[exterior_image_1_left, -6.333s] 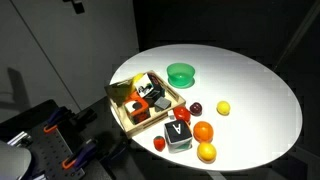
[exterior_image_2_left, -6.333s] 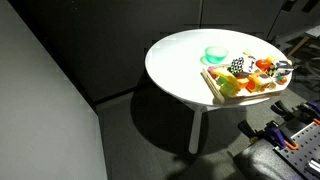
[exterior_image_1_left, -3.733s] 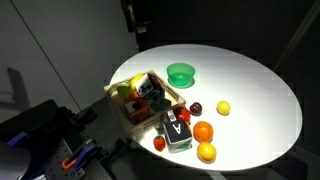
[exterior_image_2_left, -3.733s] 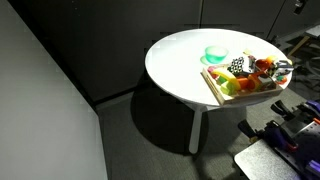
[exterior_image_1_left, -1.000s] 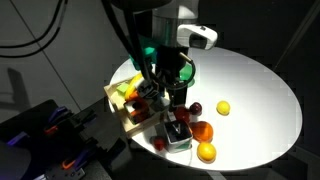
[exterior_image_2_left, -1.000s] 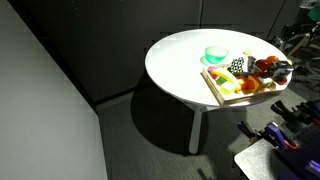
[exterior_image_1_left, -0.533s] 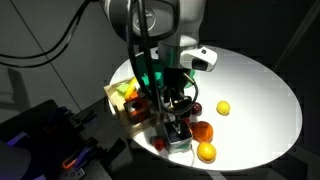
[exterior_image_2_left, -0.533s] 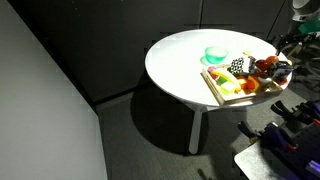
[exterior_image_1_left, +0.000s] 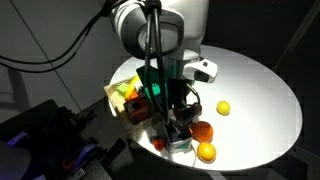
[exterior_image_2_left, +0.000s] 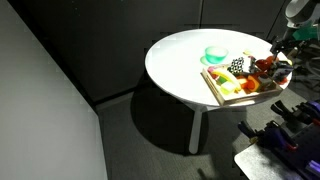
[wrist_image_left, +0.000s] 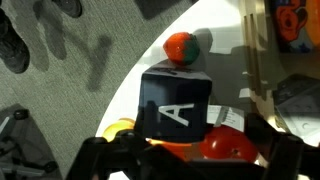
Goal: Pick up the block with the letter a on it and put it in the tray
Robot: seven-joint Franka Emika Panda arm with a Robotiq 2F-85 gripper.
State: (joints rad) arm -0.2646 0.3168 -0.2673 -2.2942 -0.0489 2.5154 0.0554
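Observation:
The block with the letter A (wrist_image_left: 175, 105) is a dark cube with a white A, standing on the white table near its edge beside the tray (wrist_image_left: 266, 60). In an exterior view the block (exterior_image_1_left: 179, 141) is partly covered by my gripper (exterior_image_1_left: 177, 126), which hangs just above it. In the wrist view my gripper (wrist_image_left: 186, 162) is open, with its dark fingers low on either side of the block and nothing held. The light-wood tray (exterior_image_1_left: 122, 103) holds several pieces and also shows in an exterior view (exterior_image_2_left: 222, 92).
Round fruits crowd the block: an orange one (exterior_image_1_left: 204, 131), a yellow-orange one (exterior_image_1_left: 206, 152), a small red one (exterior_image_1_left: 158, 144) and a yellow one (exterior_image_1_left: 223, 108). A green bowl (exterior_image_2_left: 216, 54) stands behind the tray. The table edge (exterior_image_1_left: 230, 165) is close.
The arm has swung in over the table and come down, moving to just over the block. The block and fruits have not moved.

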